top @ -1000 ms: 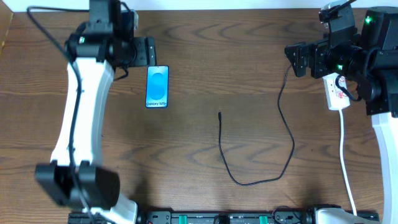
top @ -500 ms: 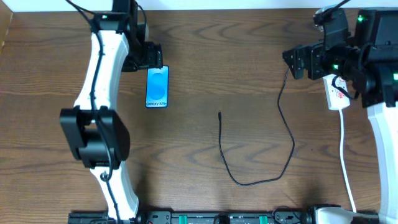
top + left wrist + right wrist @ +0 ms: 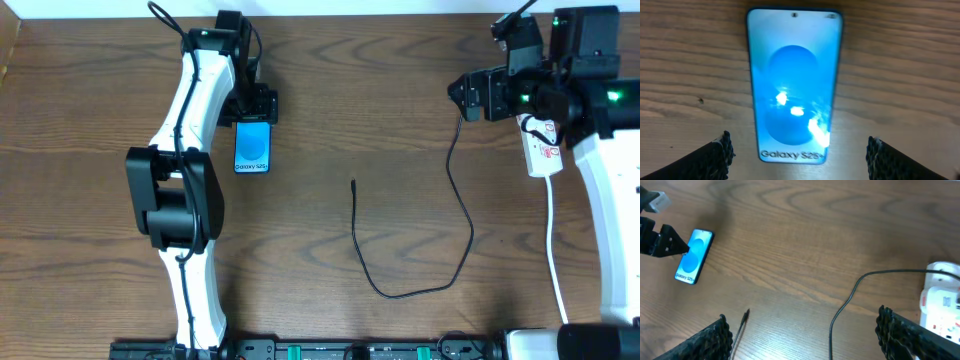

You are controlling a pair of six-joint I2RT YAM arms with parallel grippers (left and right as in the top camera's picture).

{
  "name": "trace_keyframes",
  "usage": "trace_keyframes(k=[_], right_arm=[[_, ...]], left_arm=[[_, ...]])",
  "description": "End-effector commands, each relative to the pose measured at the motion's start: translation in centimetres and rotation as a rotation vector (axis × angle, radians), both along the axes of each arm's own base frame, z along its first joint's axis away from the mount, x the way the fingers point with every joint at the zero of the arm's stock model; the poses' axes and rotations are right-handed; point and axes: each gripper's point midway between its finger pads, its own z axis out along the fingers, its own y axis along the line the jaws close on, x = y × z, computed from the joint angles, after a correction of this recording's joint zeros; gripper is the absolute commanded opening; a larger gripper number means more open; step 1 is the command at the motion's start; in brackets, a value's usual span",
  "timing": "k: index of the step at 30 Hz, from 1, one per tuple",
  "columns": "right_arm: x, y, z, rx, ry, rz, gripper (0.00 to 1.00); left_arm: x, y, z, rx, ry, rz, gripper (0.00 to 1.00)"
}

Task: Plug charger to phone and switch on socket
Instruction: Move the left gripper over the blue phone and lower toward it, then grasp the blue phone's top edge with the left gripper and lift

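Phone (image 3: 253, 148): flat on the table (image 3: 330, 80), in its far left part.
Left gripper (image 3: 253, 112): above the phone's far end.
Cable tip (image 3: 353, 184): mid-table, right of the phone and well apart from it.
Cable (image 3: 470, 225): runs from the tip toward the near edge, loops right, then runs far to the power strip.
Power strip (image 3: 541, 152): far right on the table, with its lead (image 3: 553, 250) trailing toward the near edge.
Right gripper (image 3: 462, 97): just left of the power strip, above the cable.

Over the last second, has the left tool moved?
Yes. The left tool shifted right in the overhead view, from upper left of the phone to over its top end; the phone stayed put.
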Motion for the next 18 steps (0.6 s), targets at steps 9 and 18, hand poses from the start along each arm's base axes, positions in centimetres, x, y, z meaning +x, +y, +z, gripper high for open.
trace_keyframes(k=[9,18], right_arm=[[0.5,3.3,-2.3,0.016,0.071,0.065,0.90],[0.5,3.7,-2.3,0.014,0.069,0.073,0.91]], left_arm=[[0.5,1.5,-2.1,0.081,0.008,0.088,0.87],[-0.1,0.9,-4.6,0.067,0.065,0.087,0.87]])
